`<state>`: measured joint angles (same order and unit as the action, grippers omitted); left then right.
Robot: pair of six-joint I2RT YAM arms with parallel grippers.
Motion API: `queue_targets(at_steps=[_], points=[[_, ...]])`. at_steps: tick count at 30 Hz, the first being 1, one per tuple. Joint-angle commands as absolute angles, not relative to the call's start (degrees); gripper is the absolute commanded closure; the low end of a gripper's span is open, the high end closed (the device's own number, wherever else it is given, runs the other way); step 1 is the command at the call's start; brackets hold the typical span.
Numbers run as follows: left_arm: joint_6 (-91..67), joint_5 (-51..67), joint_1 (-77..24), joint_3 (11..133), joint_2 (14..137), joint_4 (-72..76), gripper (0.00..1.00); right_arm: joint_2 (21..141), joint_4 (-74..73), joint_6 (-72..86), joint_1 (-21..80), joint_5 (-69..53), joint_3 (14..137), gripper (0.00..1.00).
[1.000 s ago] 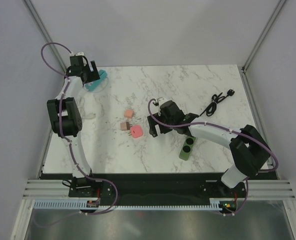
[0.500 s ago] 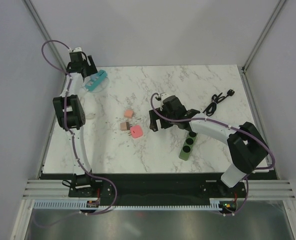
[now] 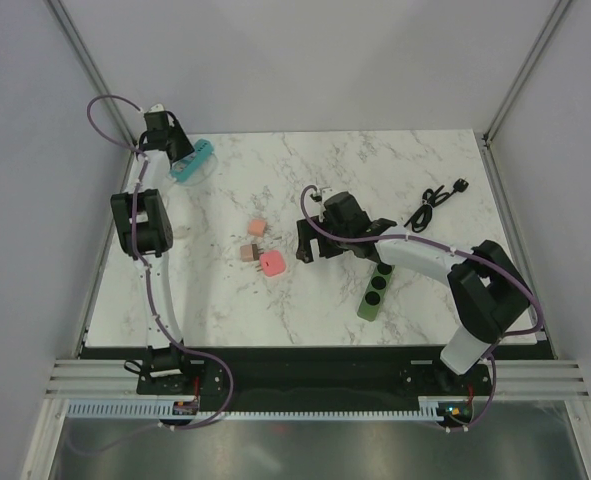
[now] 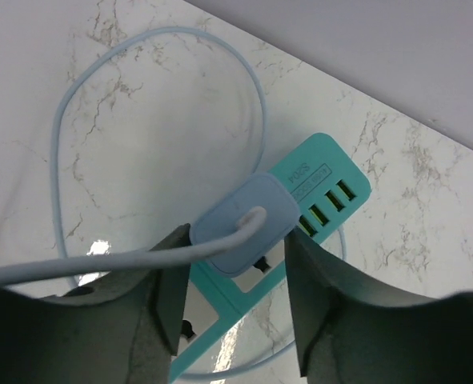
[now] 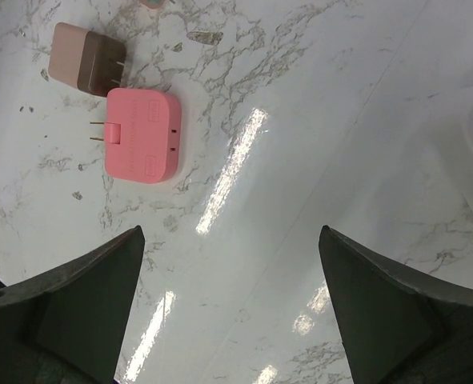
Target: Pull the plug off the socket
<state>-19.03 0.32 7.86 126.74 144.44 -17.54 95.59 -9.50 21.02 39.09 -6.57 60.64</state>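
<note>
1. Teal plastic power strip (image 4: 316, 188) lies at the far left corner of the white marble table (image 3: 375, 170), and the pale blue rounded plug (image 4: 248, 224) is seated in it, its pale blue cable (image 4: 60, 136) looping round over the marble
2. A second ago the left gripper (image 4: 236, 248) hung over the strip with its jaws wide; they have since drawn in sharply, and the wrist has swung a little towards the corner
3. In the left wrist view the two dark fingers (image 4: 168, 296) now flank the plug and seem to touch its edges on both sides, so I judge the grasp is made or all but made, though how firm it is I cannot tell
4. That puts the task at its turning point: the plug is not yet out, and the next move would be a pull away from the strip, which nothing else pins down, so it may lift with the plug
5. The right gripper (image 5: 228, 236) has stayed spread wide and holds nothing, hovering near the pink square adapter (image 5: 140, 136) and the beige and brown adapter (image 5: 84, 68)
6. The one container-like thing is the green oblong block with three round wells (image 3: 373, 293) by the right arm; all three wells look dark, and I cannot make out anything inside them
</note>
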Motion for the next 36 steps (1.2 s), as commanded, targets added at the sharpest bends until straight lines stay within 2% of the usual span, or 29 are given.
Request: queue_targets(at_steps=[1,4,11,20,26,29,30,32,35,36], points=[[-22.6,1.8,7.7,128.5,144.9,-15.2,0.48,96.0,-7.6,21.5,38.8,-7.4,60.8,0.02],[-22.0,2.6,7.6,127.9,144.5,-15.2,0.58,96.7,-7.6,21.7,38.8,-8.3,61.3,0.02],[-18.0,2.6,6.4,119.4,136.9,-15.3,0.97,99.4,-7.6,22.0,38.9,-9.8,64.2,0.02],[-15.6,1.5,4.1,101.8,122.9,-14.8,0.98,104.6,-5.0,26.0,38.8,-16.8,71.6,0.02],[-16.5,3.0,4.0,97.1,118.3,-13.4,0.98,104.9,-4.6,27.8,38.8,-18.2,72.6,0.02],[-17.4,3.2,4.0,99.0,119.4,-13.6,0.74,101.7,-4.4,27.4,38.9,-16.8,69.5,0.02],[-17.7,2.0,4.0,99.5,120.4,-13.6,0.51,101.1,-4.4,27.1,38.8,-16.4,68.0,0.02],[-18.3,0.5,4.0,101.5,121.8,-13.6,0.31,99.6,-4.6,26.7,38.7,-15.3,66.7,0.02],[-18.5,-2.0,4.0,105.8,125.7,-14.2,0.19,98.4,-4.7,26.5,37.8,-15.1,64.4,0.02],[-18.4,-2.3,4.1,107.2,126.9,-14.6,0.18,98.3,-4.7,26.5,37.6,-15.1,64.2,0.02]])
